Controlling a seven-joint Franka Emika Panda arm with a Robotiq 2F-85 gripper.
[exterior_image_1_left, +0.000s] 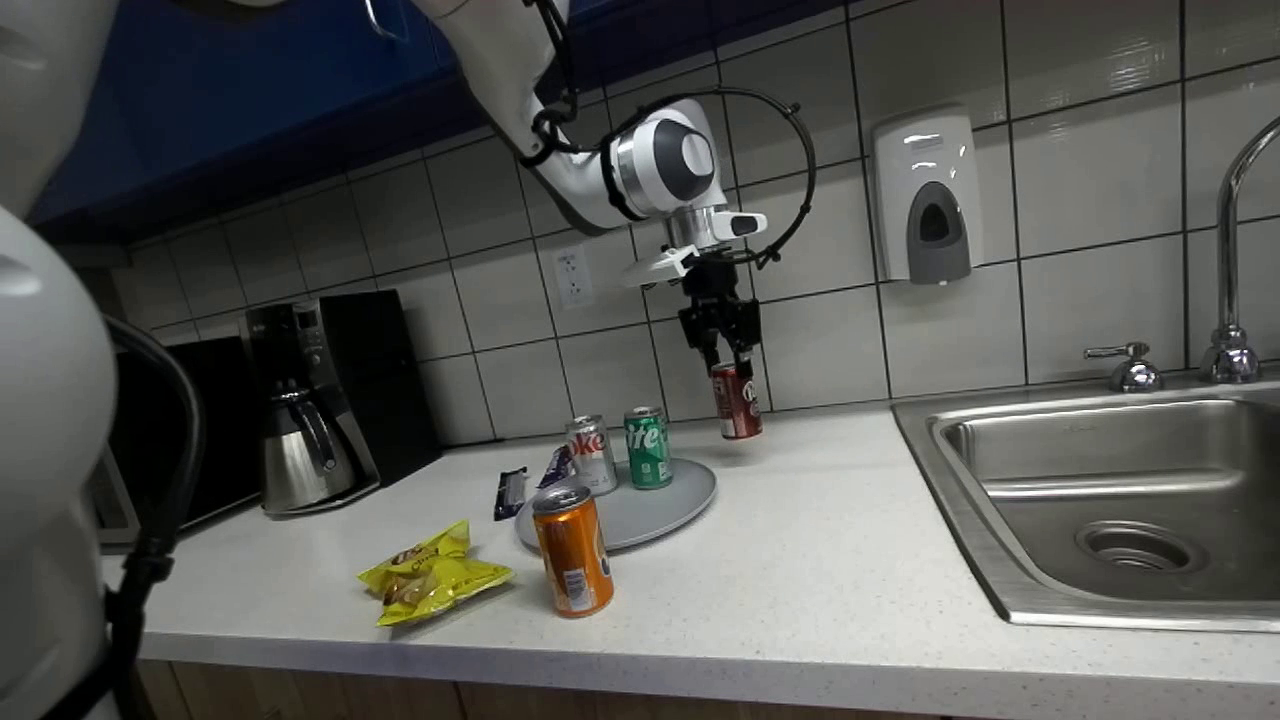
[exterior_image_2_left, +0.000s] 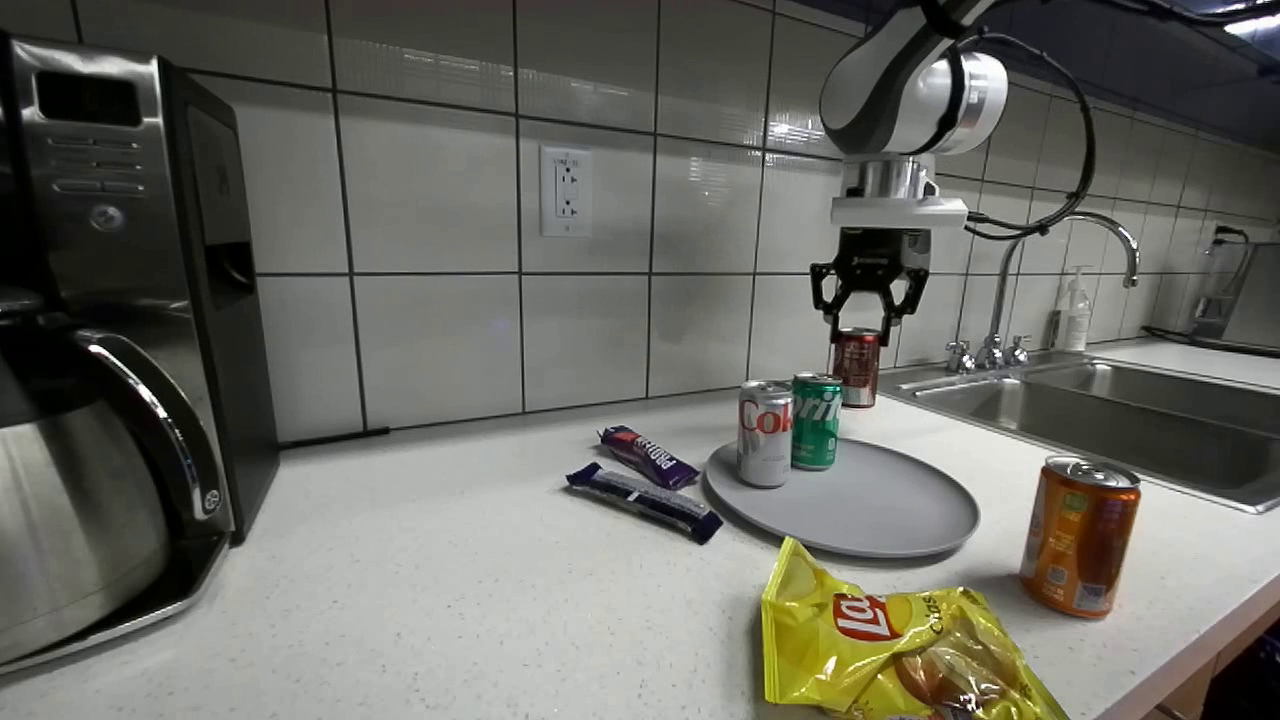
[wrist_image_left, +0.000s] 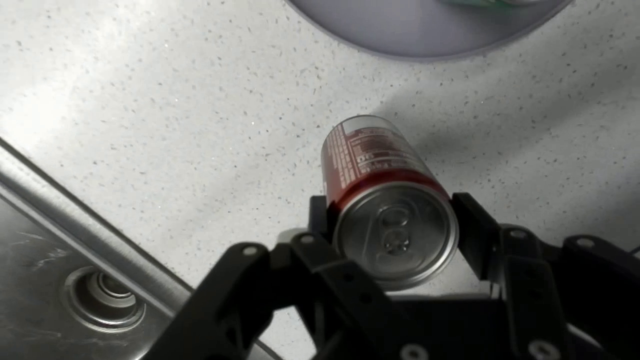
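Observation:
My gripper (wrist_image_left: 392, 220) is shut on a red soda can (wrist_image_left: 375, 155), one black finger against either side near its silver lid. In an exterior view the can (exterior_image_1_left: 737, 405) hangs nearly upright, its base slightly above the counter. To one side of it lies a round grey plate (exterior_image_2_left: 880, 510). Two cans stand upright on that plate: a silver Coke can (exterior_image_2_left: 765, 440) and a green Sprite can (exterior_image_2_left: 817, 425). By the plate's front edge, an orange can (exterior_image_1_left: 573, 550) stands on the counter. The wrist view shows only the plate's rim and a bit of green.
A yellow chip bag (exterior_image_1_left: 435, 577) lies near the counter's front edge. Two dark-wrapped bars (exterior_image_2_left: 645, 500) rest beside the plate. The metal sink (exterior_image_1_left: 960, 520) with its faucet (exterior_image_1_left: 1230, 250) is at one end, a coffee maker (exterior_image_1_left: 340, 390) at the other. A tiled wall (exterior_image_2_left: 440, 330) runs behind.

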